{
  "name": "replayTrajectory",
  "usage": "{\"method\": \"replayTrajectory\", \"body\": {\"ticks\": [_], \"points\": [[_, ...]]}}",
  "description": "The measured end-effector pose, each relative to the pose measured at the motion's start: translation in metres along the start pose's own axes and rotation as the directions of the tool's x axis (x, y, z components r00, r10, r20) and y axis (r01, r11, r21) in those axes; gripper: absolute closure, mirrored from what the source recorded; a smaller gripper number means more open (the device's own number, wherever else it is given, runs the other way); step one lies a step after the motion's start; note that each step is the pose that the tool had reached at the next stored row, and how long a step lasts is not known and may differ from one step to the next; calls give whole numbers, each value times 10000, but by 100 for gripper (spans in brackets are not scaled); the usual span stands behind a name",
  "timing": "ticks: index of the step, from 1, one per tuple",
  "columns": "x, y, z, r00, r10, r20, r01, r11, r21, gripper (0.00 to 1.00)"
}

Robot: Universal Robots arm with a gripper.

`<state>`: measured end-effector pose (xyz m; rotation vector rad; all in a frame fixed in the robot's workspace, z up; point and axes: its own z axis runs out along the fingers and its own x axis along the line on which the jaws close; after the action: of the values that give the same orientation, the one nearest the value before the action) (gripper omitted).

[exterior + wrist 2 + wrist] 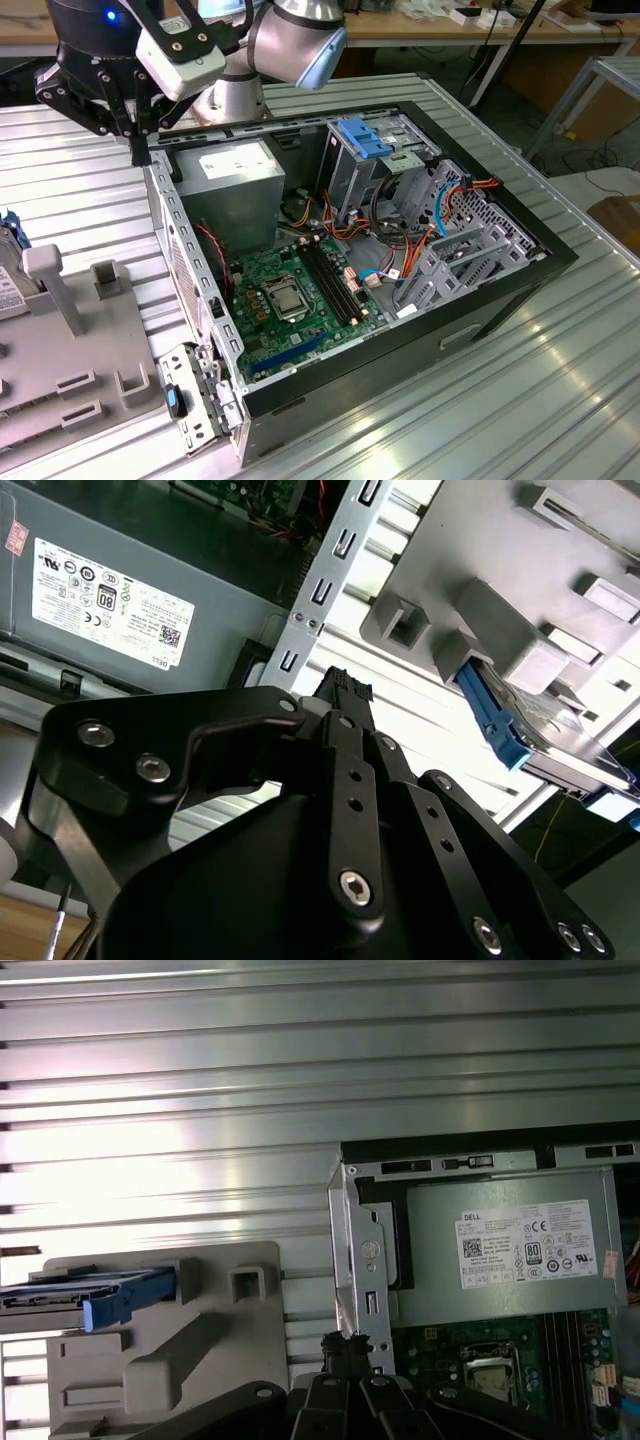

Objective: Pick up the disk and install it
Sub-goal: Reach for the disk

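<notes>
The pick-up looks not yet begun: the black gripper (133, 135), fingers together and empty, hovers over the far corner of the open black computer case (560, 255), while the flat blue-railed disk (85, 1293) sits in the grey plastic fixture (70, 330) at the exterior view's left, calling for parted fingers there.

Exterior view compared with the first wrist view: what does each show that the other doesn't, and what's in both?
Exterior view, beyond the wrist one: the arm's silver joint, the blue-latched drive cage and orange cables inside the case. First wrist view, beyond the exterior one: the disk's long side and blue rail end, resting on the grey holder; the exterior view's left edge cuts that off. Both: the holder, the power supply, the motherboard and the pincer.
</notes>
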<state>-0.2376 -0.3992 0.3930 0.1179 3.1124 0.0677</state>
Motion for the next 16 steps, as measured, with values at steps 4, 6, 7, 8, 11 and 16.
{"method": "replayTrajectory", "body": {"ticks": [4, 6, 7, 8, 11, 16], "points": [[82, -6, -2, 10000, 1, 0, -1, 10000, 0, 89], [121, -9, -3, 10000, 1, -1, -1, 10000, 0, 89], [146, -11, -4, 10000, 1, 0, -1, 10000, 0, 89], [165, -12, -4, 10000, 0, -1, 0, 10000, 1, 89], [203, -15, -5, 10000, 0, 0, 0, 10000, 0, 89], [305, -23, -8, 10000, 1, -1, -1, 10000, 1, 89]]}}
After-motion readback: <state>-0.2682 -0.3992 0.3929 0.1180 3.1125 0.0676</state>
